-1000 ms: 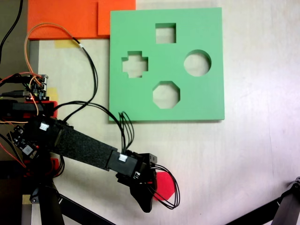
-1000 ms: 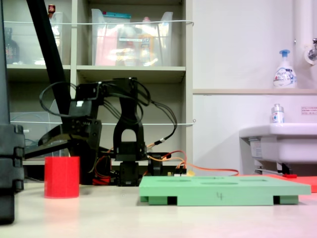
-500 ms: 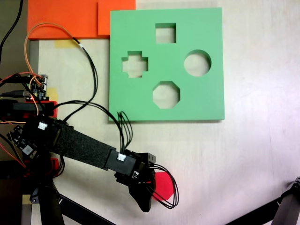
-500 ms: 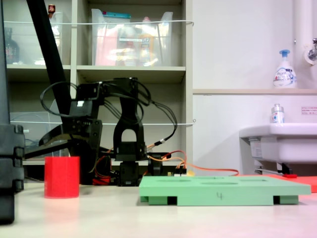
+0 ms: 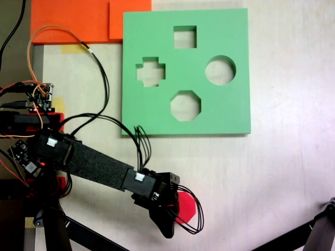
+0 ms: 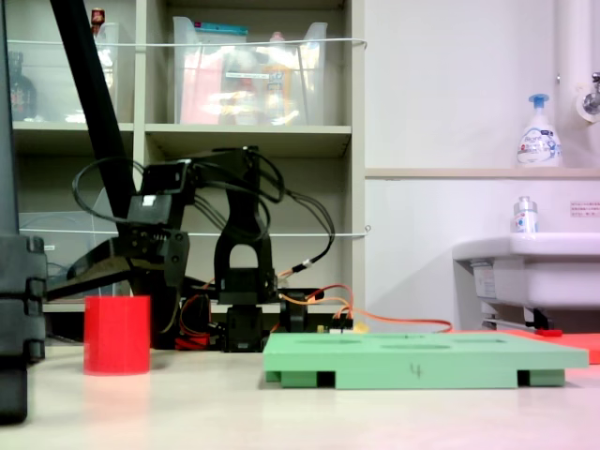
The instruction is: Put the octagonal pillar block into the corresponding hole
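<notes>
Shelving – white wall – sink

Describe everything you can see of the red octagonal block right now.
The octagonal pillar block is bright red, foam-like, with straight sides. In the second exterior view it stands upright on the table, apart from the green board and to its left. In the first exterior view only part of its angled top shows, beside the gripper that hangs over it. Whether the gripper touches it cannot be told.

red block standing upright on table; green board well apart
</notes>
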`<state>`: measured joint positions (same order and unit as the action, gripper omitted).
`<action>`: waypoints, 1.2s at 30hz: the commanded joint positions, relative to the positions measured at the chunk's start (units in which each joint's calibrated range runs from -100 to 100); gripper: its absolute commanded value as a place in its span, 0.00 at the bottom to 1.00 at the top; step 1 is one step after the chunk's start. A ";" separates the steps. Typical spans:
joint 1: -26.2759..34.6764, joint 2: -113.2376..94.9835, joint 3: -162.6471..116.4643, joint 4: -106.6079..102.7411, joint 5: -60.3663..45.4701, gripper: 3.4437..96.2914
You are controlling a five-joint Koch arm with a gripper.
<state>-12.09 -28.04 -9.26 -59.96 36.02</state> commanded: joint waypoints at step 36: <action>-0.39 13.66 7.07 3.20 -2.49 0.87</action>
<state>-12.38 -14.50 -5.14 -58.69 34.16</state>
